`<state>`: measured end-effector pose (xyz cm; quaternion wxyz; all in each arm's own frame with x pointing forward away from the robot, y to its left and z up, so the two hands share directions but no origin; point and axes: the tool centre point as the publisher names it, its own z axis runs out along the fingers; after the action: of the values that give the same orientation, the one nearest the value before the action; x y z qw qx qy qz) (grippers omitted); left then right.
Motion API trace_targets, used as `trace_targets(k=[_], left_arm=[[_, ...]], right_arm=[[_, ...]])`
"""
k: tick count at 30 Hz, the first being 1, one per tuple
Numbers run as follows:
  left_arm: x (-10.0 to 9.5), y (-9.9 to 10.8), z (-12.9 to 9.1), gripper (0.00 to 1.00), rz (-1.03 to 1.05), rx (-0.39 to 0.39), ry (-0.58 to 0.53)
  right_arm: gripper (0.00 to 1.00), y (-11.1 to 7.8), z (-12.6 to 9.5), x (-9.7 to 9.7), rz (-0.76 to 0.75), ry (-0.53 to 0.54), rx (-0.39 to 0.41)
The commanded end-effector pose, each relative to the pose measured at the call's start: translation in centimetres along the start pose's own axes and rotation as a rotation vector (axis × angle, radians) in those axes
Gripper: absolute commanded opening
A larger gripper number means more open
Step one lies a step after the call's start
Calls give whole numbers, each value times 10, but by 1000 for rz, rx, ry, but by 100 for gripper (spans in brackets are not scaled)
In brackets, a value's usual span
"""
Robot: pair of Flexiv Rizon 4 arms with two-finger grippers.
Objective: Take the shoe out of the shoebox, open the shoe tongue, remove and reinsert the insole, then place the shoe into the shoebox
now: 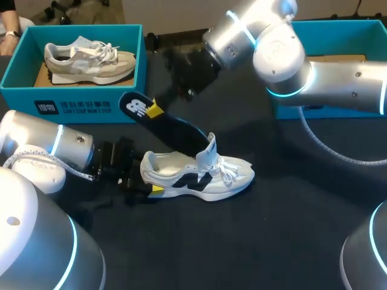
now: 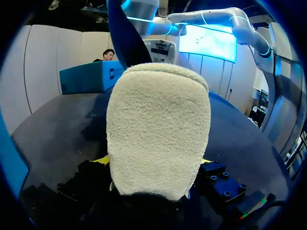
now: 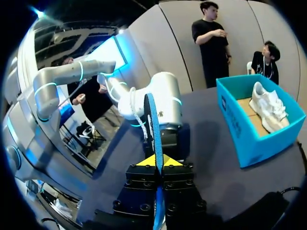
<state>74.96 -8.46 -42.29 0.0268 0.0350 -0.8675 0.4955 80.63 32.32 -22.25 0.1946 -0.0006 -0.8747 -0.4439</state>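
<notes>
Right gripper (image 3: pixel 157 162) pinches the upper end of the insole (image 1: pixel 175 128), whose long axis slants down into the mouth of the shoe (image 1: pixel 202 176); shoe upright on the table (image 1: pixel 272 235), heel clamped in the left gripper (image 1: pixel 150 183).

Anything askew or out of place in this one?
Only the insole: it juts at a slant from the white shoe, its heel end pinched by the right gripper, while the left gripper clamps the shoe's heel. That suits the task's insole step; nothing looks spilled or damaged.
</notes>
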Motion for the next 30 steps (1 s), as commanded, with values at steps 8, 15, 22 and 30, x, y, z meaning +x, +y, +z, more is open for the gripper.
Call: trace_targets(k=[8,15,22,30], left_arm=[[1,0,1,0,-1,-4,-1],[1,0,1,0,-1,-4,-1],[1,0,1,0,-1,-4,-1],[1,0,1,0,-1,-4,-1]], right_arm=[[0,42,-31,-3,-27,-55,42],[0,42,-31,-3,-27,-55,42],[0,42,-31,-3,-27,-55,42],[0,55,-41,-11,12,2,-10]])
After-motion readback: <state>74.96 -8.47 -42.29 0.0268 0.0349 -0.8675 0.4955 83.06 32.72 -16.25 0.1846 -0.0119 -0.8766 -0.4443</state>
